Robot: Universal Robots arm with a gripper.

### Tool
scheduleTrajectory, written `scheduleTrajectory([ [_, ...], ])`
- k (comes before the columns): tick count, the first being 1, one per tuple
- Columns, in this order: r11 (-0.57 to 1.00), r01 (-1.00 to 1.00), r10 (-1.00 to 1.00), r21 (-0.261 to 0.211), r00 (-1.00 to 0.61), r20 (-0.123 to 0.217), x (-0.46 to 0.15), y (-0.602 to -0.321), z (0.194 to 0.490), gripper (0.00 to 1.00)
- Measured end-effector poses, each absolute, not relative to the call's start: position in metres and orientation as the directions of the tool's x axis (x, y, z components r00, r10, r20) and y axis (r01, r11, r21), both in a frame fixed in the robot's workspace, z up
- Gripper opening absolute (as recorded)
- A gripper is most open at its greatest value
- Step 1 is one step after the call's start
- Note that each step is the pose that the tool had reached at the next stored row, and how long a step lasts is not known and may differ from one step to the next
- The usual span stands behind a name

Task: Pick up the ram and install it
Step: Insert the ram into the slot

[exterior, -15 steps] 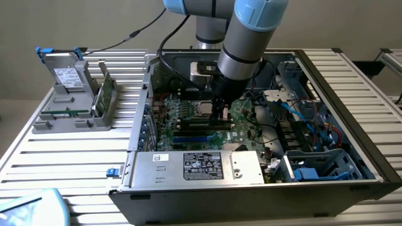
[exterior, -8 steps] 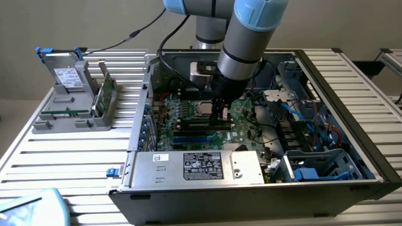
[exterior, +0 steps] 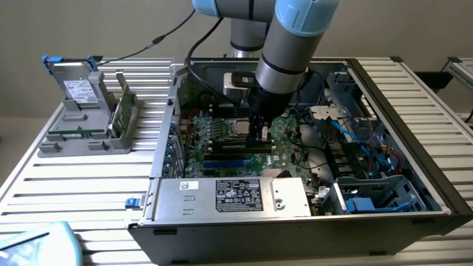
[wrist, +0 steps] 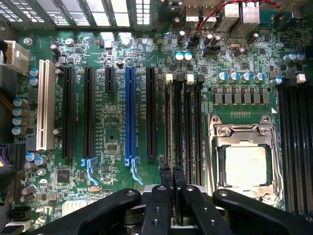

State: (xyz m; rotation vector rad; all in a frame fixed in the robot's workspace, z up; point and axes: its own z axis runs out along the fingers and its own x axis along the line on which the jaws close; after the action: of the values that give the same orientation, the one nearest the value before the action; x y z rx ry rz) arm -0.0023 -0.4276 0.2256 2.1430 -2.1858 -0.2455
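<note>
My gripper (exterior: pixel 258 138) is down inside the open computer case (exterior: pixel 414 138), over the black memory slots (wrist: pixel 193 127) beside the processor socket (wrist: pixel 244 164). In the wrist view its two black fingers (wrist: pixel 165 178) stand close together with a thin strip between them. That strip is the ram (wrist: pixel 172 132), seen edge-on and running along a memory slot. In the exterior view the ram's lower edge (exterior: pixel 251 146) sits at the slots on the green motherboard (exterior: pixel 221 130). I cannot see how deep it sits in the slot.
A grey holder (exterior: pixel 74 138) on the slatted table at the exterior view's left carries a grey drive with a white label (exterior: pixel 77 91) and a wider green card (exterior: pixel 122 113). Inside the case are a power supply (exterior: pixel 236 197), blue cables (exterior: pixel 355 133) and a drive cage (exterior: pixel 369 197).
</note>
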Motion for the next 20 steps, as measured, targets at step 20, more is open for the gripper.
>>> scheduleTrajectory([
  [20, 0.018, -0.986, -0.998, 0.166, -0.029, -0.061, -0.0023, -0.4268, 0.2256, 0.13],
])
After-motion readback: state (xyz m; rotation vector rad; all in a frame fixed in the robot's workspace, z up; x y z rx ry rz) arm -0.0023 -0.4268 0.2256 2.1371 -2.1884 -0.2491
